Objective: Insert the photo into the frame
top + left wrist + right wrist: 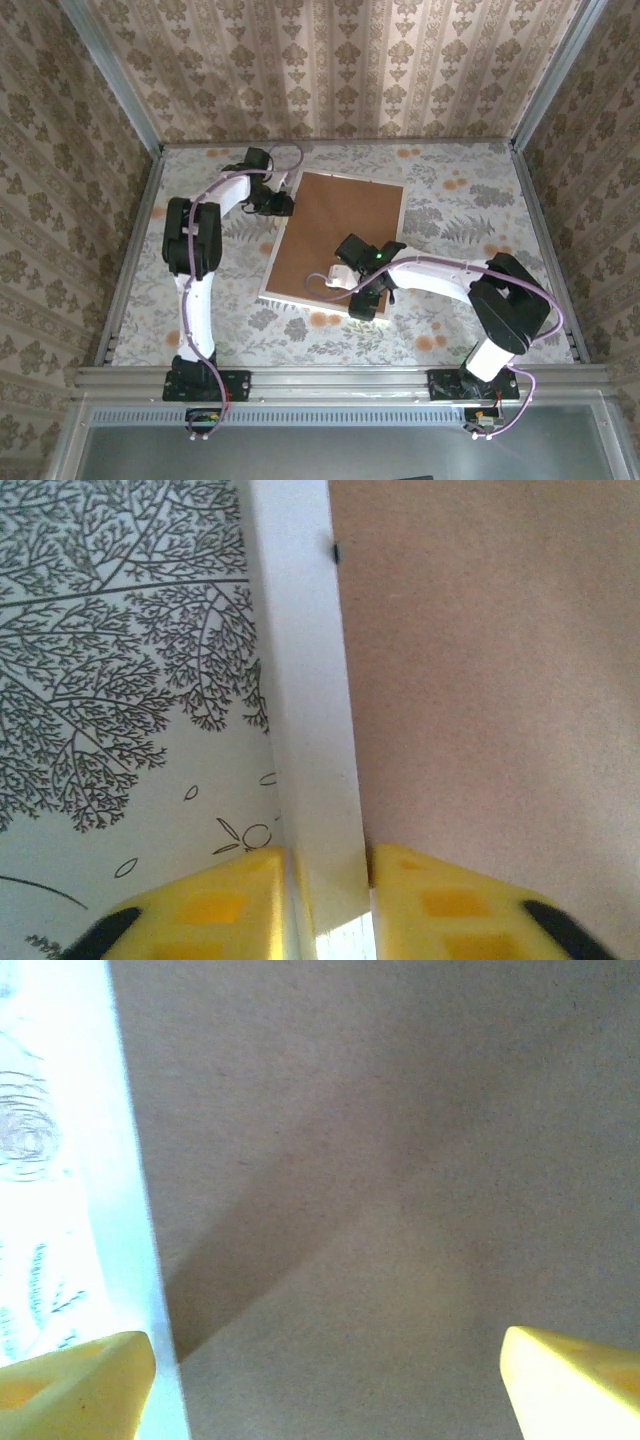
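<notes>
Frame [305,730] lies flat mid-bench [480,200], a brown board [335,230] covering it. Left arm bends to its far-left rim, left fingers [220,910] straddling the white rail, grip uncertain. Right arm reaches low over the near corner, right fingers [70,1380] spread wide, empty.

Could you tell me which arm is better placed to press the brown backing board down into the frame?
Probably the right: the right gripper, open, hangs over the brown board; the left gripper straddles the frame's white rim.
</notes>
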Controlling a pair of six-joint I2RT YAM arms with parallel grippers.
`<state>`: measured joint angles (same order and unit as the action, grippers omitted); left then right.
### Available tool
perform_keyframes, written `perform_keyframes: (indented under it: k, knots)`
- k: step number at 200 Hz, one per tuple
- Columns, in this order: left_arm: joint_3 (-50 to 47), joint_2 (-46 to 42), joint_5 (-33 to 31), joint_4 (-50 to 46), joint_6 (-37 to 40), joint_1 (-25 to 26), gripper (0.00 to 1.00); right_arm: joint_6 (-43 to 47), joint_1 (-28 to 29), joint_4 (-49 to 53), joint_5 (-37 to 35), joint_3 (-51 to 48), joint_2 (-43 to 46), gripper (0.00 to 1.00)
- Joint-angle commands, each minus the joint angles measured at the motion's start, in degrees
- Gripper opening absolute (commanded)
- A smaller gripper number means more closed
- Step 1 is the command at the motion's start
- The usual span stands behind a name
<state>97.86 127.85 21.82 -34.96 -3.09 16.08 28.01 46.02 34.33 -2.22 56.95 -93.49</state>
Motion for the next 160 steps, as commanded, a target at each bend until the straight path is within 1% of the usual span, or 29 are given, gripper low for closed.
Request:
perform_keyframes:
  k: [1,6,23,34,51,65,71,83,106,132,147,160]
  knots:
    - [2.46,1.29,-0.45,-1.99,-0.3,-0.25,0.47,-2.62,0.02,-1.61,8.17,-1.29,6.19,0.94]
    - [3.3,1.26,-0.82,-1.8,-0.95,-0.4,0.51,-3.34,-0.54,-2.86,9.66,-1.66,7.41,0.94]
    - [6.59,1.22,-1.6,-1.13,-2.89,-0.77,0.62,-6.4,-3.96,-8.28,14.02,-1.71,10.08,0.96]
    - [9.28,1.03,-2.51,-1.16,-4.58,-1.16,0.67,-9.59,-7.73,-12.57,14.91,-0.89,10.27,0.99]
    - [11.03,-1.04,-4.64,0.1,-7.8,-1.83,0.75,-16.68,-15.31,-17.76,14.73,2.65,6.87,1.0]
    - [8.62,-5.0,-7.2,2.76,-11.13,-2.4,0.8,-24.47,-21.63,-18.48,13.45,9.0,1.27,1.0]
    - [6.12,-7.43,-8.16,4.13,-12.73,-2.53,0.81,-27.75,-24.37,-18.21,12.63,12.38,-1.88,1.0]
    - [-0.8,-13.42,-9.35,7.81,-16.53,-2.5,0.81,-32.82,-28.06,-17.15,10.83,17.86,-6.95,1.0]
    - [-18.43,-25.68,-10.08,16.13,-24.43,-1.46,0.81,-40.63,-34.48,-14.73,9.78,28.33,-17.61,1.0]
    - [-34.93,-36.66,-11.6,18.52,-31.15,0.53,0.81,-40.98,-37.17,-10.9,9.27,39.7,-27.79,1.0]
    - [-42.35,-41.54,-11.78,17.68,-35.14,2.11,0.81,-40.71,-37.98,-7.53,10.67,46.88,-33.94,1.0]
    - [-47.91,-46.12,-13.36,15.68,-38.62,4.35,0.81,-40.4,-38.44,-5.15,12.6,52.19,-38.52,1.0]
